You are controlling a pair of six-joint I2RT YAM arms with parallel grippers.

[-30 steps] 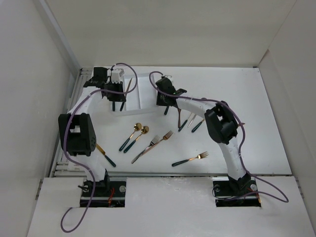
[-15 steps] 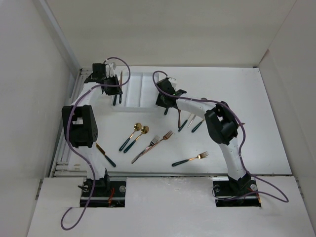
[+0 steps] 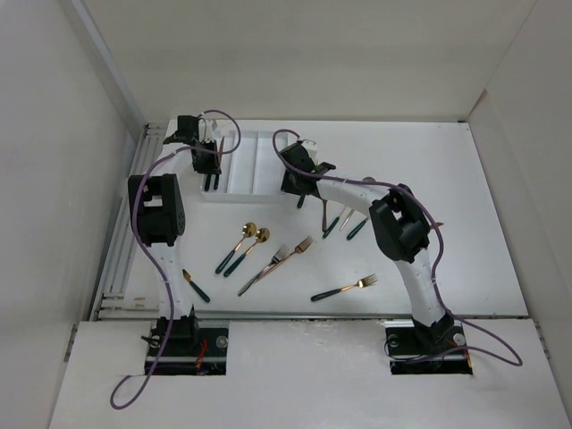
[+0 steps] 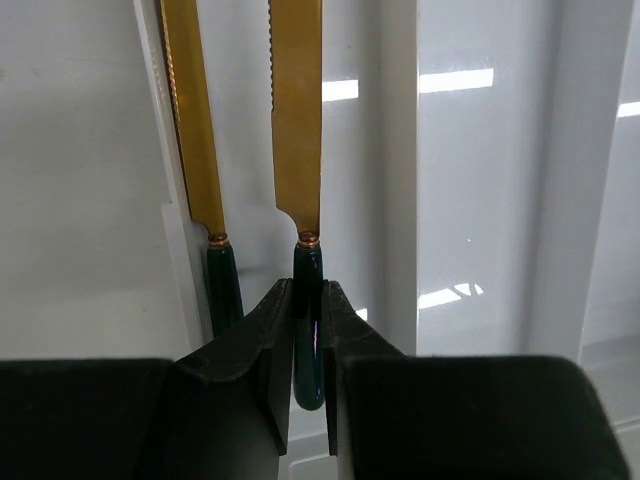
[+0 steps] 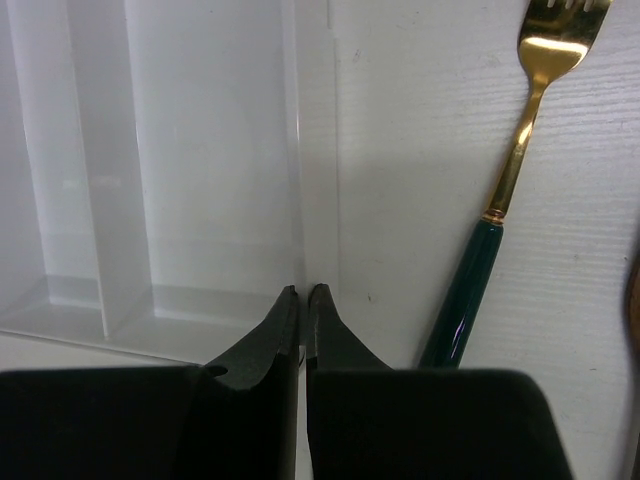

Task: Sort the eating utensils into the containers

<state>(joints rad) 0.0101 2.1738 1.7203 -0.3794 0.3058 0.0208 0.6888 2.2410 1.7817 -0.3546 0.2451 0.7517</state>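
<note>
The white three-compartment tray lies at the back left. My left gripper is shut on the dark green handle of a gold knife, held lengthwise along the tray's left compartment. A second gold knife lies just to its left. My right gripper is shut, its jaws pinching the tray's right wall at the near corner. A green-handled fork lies on the table just right of it.
Loose utensils lie on the table: two spoons, three forks, several pieces near the right forearm, and one piece by the left arm. White walls enclose the table.
The left arm has swung in and its elbow has sunk. The held knife has turned from slanted across the tray to lying along the left compartment. The right arm has not moved.
</note>
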